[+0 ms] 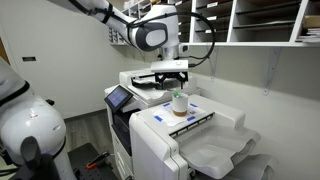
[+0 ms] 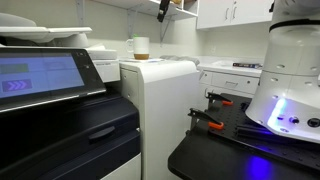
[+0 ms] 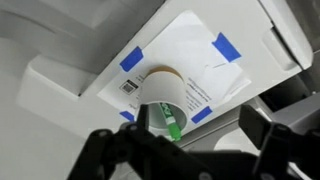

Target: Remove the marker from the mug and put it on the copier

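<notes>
One end effector: the gripper is hanging above and off to one side of the mug, its jaws spread wider than the mug is broad, gripping nothing and touching nothing.
Fingers: the dark fingers are showing along the near edge of the wrist view, one on either side of the mug.
Height: in an exterior view the gripper is hovering clear of the mug, with open air between them.
Marker: the green marker is standing inside the mug, leaning against the near part of the rim, its tip poking just above it.
Mug: cream, cylindrical and upright, it is sitting on a white sheet fixed at its corners with blue tape.
Copier: the mug is resting on the flat white top of the copier; the dark touch panel is lying well to the left of it.
Edges: a slot and the grey output trays are falling away to the near right of the mug.
Open room: wall shelves are hanging far above and behind, and bare white top is lying around the sheet.
</notes>
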Motion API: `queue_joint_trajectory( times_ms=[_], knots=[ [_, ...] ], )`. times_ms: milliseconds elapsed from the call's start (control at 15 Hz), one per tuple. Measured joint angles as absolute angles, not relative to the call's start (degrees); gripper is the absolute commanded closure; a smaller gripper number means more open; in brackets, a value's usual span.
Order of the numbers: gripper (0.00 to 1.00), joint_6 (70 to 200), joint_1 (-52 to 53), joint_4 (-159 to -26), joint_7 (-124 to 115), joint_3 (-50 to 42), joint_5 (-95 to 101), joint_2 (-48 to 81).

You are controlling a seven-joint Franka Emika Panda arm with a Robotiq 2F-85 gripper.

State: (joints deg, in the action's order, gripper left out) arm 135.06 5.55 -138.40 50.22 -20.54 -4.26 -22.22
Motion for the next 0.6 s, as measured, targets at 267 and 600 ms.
queue_joint_trajectory(
  times_ms=[267, 600],
  knots=[
    [0.35, 134.5, 7.0, -132.2, 62.5, -21.5, -12.4, -14.3],
    [0.51, 131.9, 4.7, -124.0, 70.9, -18.9, -17.0, -4.2]
  ],
)
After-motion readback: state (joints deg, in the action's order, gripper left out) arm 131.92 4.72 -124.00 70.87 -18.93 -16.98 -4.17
